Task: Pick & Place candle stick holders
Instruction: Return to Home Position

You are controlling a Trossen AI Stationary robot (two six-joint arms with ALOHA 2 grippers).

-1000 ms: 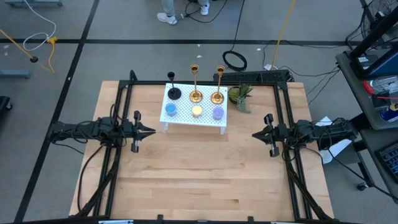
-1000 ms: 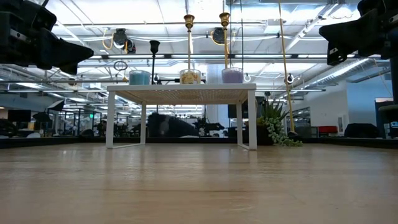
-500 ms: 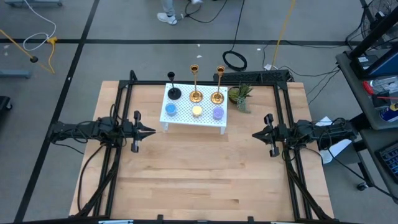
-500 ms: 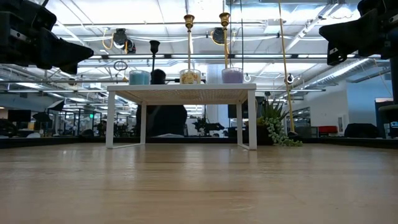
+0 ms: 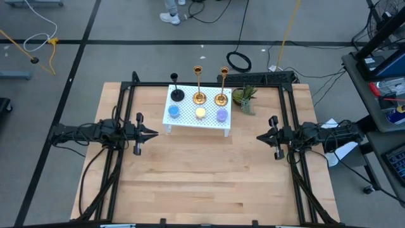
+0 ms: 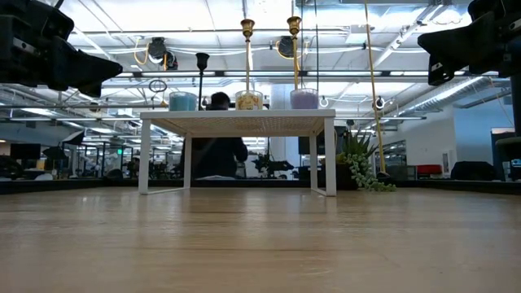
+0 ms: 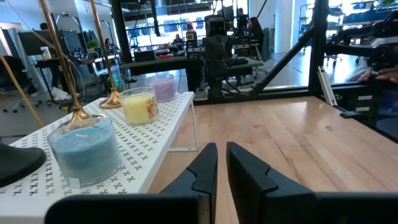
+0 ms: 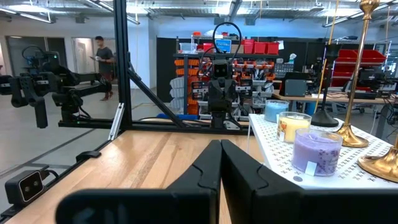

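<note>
Three candle stick holders stand by their round bases on the far row of a white perforated shelf (image 5: 197,120): a shorter black one (image 5: 177,95) at the left and two tall gold ones (image 5: 199,97) (image 5: 221,98). They also show in the low view: black (image 6: 202,61), gold (image 6: 247,28) (image 6: 294,24). My left gripper (image 5: 155,133) hovers shut over the table's left side, left of the shelf. My right gripper (image 5: 258,136) hovers shut over the right side. Both touch nothing.
Three glass candles stand on the shelf's near row: blue (image 5: 173,113), yellow (image 5: 200,113), purple (image 5: 222,115). A small potted plant (image 5: 244,98) stands right of the shelf. A person (image 6: 216,146) shows behind the table in the low view. Bare wood (image 5: 202,177) lies nearer.
Both arms have kept still. Behind the table a person has come into the low view and stands behind the shelf.
</note>
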